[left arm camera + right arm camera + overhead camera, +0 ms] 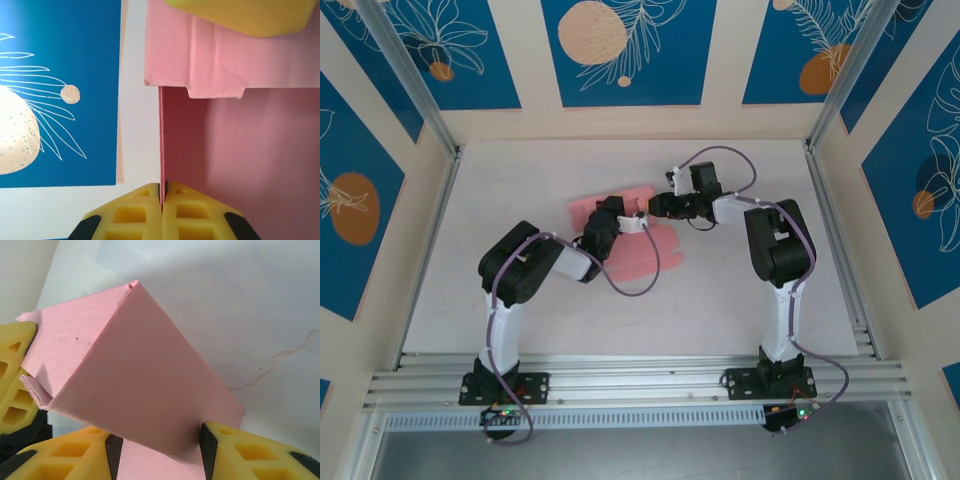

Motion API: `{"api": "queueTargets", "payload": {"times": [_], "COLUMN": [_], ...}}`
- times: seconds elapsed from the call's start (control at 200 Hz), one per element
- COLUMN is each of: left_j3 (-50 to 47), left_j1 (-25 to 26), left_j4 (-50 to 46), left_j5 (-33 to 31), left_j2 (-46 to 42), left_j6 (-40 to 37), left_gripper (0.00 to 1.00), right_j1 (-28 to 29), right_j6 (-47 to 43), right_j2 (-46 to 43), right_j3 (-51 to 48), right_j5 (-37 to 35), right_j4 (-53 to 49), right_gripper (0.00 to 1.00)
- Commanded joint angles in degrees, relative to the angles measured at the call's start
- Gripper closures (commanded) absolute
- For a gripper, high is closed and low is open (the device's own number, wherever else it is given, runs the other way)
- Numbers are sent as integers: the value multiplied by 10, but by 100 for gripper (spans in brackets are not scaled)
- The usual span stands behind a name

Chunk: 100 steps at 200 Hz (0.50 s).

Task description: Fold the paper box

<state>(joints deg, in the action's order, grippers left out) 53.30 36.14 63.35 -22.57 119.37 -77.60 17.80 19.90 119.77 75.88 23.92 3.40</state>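
Paper box (642, 256) lies part-folded on the table (740, 290) beneath both my grippers; my left gripper (161, 193) is pinched tight on the edge of an upright panel, with a tabbed flap straight ahead of it; my right gripper (157, 442) stands part open, a raised panel's corner between its fingers.

I saw the box (668, 248) as thin matt pink card, faintly fibrous, with soft creases. The left tool (162, 210) and right tool (156, 445) looked like matt yellow moulded plastic with dull black inserts. The table (260, 315) was a flat white surface with a hairline crack. The rails (640, 378) were brushed metal. The arms (775, 245) had smooth, slightly glossy black and white shells.
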Motion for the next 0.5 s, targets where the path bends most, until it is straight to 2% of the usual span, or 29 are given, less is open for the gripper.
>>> {"api": "queueTargets", "payload": {"times": [0.0,0.105,0.305,0.495], "left_j3": [-2,-2,0,-8], "left_j1": [10,8,4,5], "left_j4": [-46,-67,-171,-192], "left_j5": [50,65,126,146], "left_j2": [-12,-24,-65,-77], "left_j6": [25,43,93,85], "left_gripper": [100,100,100,100], "right_j1": [22,23,24,23], "right_j6": [-31,-28,-22,-20], "right_j2": [-7,-4,-8,-43], "right_j3": [16,26,15,-37], "right_j5": [-89,-99,-91,-102], "right_j4": [-45,-57,-43,-17], "right_gripper": [53,48,49,49]}}
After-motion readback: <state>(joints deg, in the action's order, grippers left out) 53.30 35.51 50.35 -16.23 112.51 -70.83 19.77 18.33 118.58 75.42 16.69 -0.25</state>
